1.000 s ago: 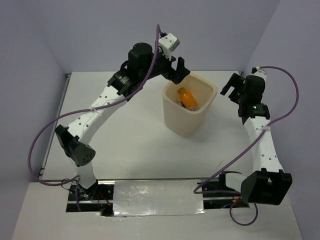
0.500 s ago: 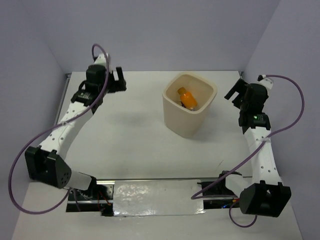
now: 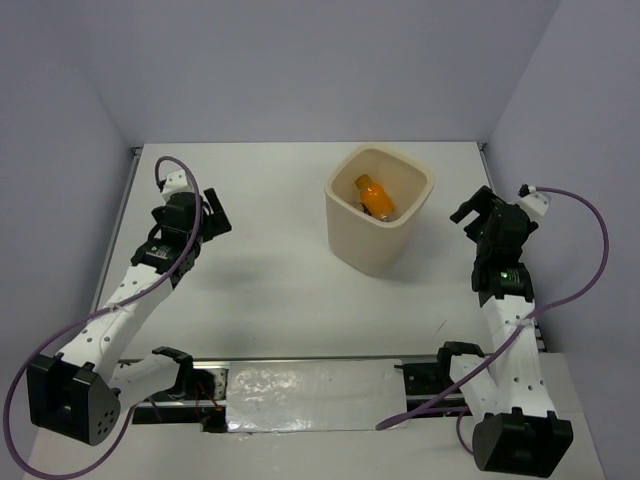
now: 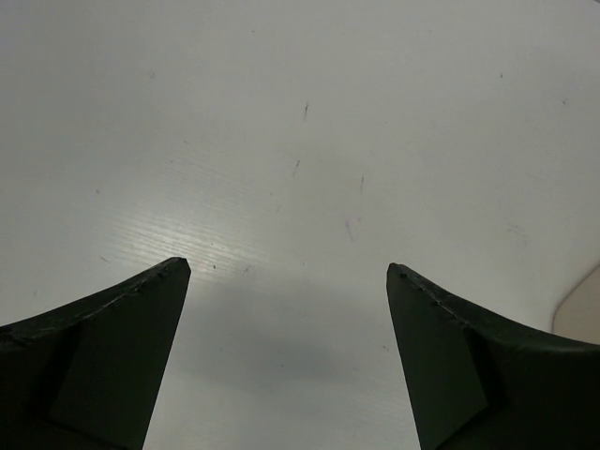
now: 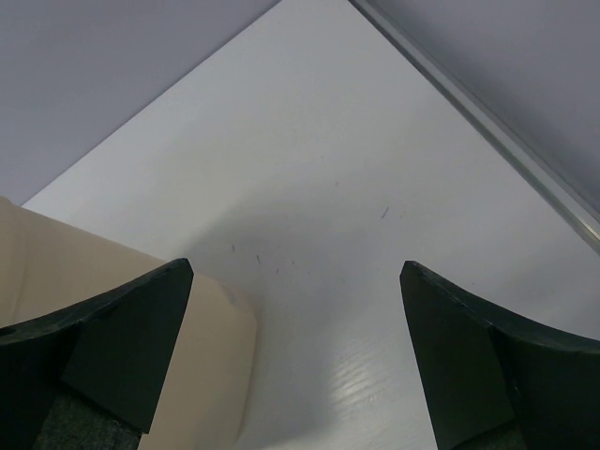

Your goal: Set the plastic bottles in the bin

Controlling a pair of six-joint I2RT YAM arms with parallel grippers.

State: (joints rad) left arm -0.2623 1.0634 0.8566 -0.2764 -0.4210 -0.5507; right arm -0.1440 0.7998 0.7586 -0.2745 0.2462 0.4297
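Observation:
The cream bin (image 3: 408, 232) stands right of the table's middle. An orange-filled bottle (image 3: 375, 197) lies inside it. The two clear bottles are not visible; I cannot tell whether they lie deeper in the bin. My left gripper (image 3: 216, 217) is open and empty over the left side of the table, well left of the bin; the left wrist view (image 4: 286, 272) shows only bare table between its fingers. My right gripper (image 3: 470, 208) is open and empty just right of the bin; the right wrist view (image 5: 295, 272) shows the bin's wall (image 5: 112, 281) at the left.
The white table (image 3: 270, 270) has a metal edge strip along the right side (image 5: 487, 122). Grey walls enclose the table at the back and sides. A purple cable loops from each arm.
My left arm has swung from above the bin far to the left and lowered toward the table. My right arm has drawn back toward the near edge. The orange bottle stays in the bin.

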